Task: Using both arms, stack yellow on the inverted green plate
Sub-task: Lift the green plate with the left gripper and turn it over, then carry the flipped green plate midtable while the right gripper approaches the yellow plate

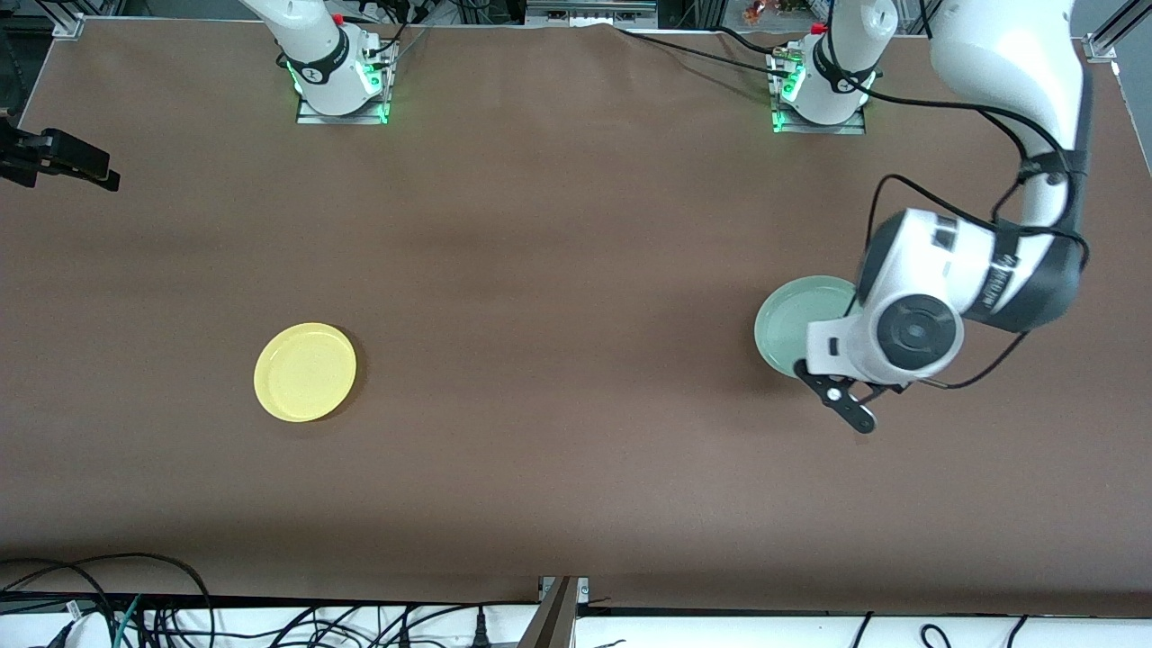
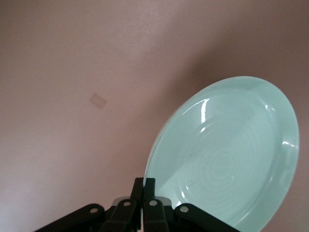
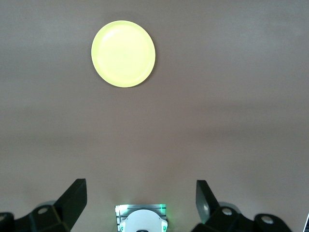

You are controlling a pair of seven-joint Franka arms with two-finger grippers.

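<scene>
The pale green plate (image 1: 796, 319) is near the left arm's end of the table, partly hidden under the left arm's wrist. My left gripper (image 1: 807, 367) is shut on its rim on the side nearer the front camera. In the left wrist view the green plate (image 2: 227, 154) stands tilted, its ringed face toward the camera, with the rim pinched in the left gripper (image 2: 144, 186). The yellow plate (image 1: 305, 372) lies flat, rim up, toward the right arm's end. My right gripper (image 3: 142, 186) waits open high over its own base, with the yellow plate (image 3: 123, 53) well ahead of it.
Brown table cover (image 1: 558, 270) runs between the two plates. In the front view my right gripper juts in at the table edge by the right arm's end. A small pale patch (image 2: 98, 100) marks the cover near the green plate. Cables (image 1: 108, 603) lie along the front edge.
</scene>
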